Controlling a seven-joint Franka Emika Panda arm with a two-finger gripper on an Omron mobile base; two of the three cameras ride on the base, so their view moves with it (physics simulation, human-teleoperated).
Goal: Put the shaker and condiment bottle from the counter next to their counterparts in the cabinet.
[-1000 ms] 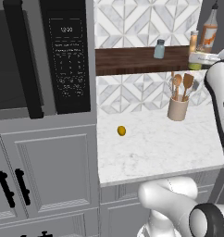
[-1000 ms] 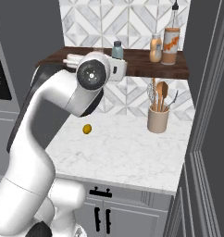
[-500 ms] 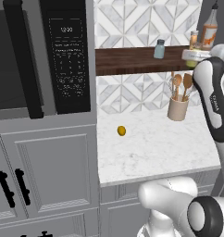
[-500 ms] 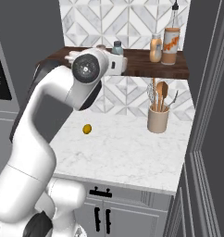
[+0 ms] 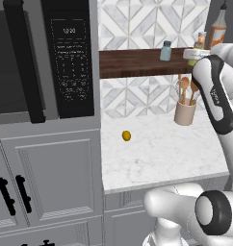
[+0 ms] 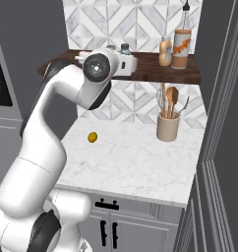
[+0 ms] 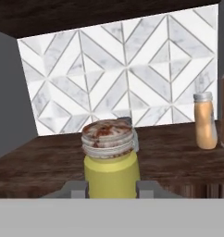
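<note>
Left base view: the white arm reaches up to the dark wooden shelf [image 5: 137,62], where the blue-grey shaker [image 5: 165,50] stands; a small orange bottle [image 5: 200,40] and a tall bottle [image 5: 217,30] stand further right. A lemon [image 5: 126,136] lies on the marble counter [image 5: 157,153] near a utensil crock [image 5: 185,113].

Right base view: the small orange bottle [image 6: 165,51] stands just beside the tall bottle [image 6: 182,42] on the shelf.

Hand view: the gripper [image 7: 112,189] clasps the yellow-green shaker [image 7: 110,159] between its fingers [image 7: 75,189], at shelf level.

Evenly and softly lit throughout, rendered sharp with no glare or blur, only faint shading under the shelf [image 6: 155,74] ahead of the hand [image 7: 111,187].
</note>
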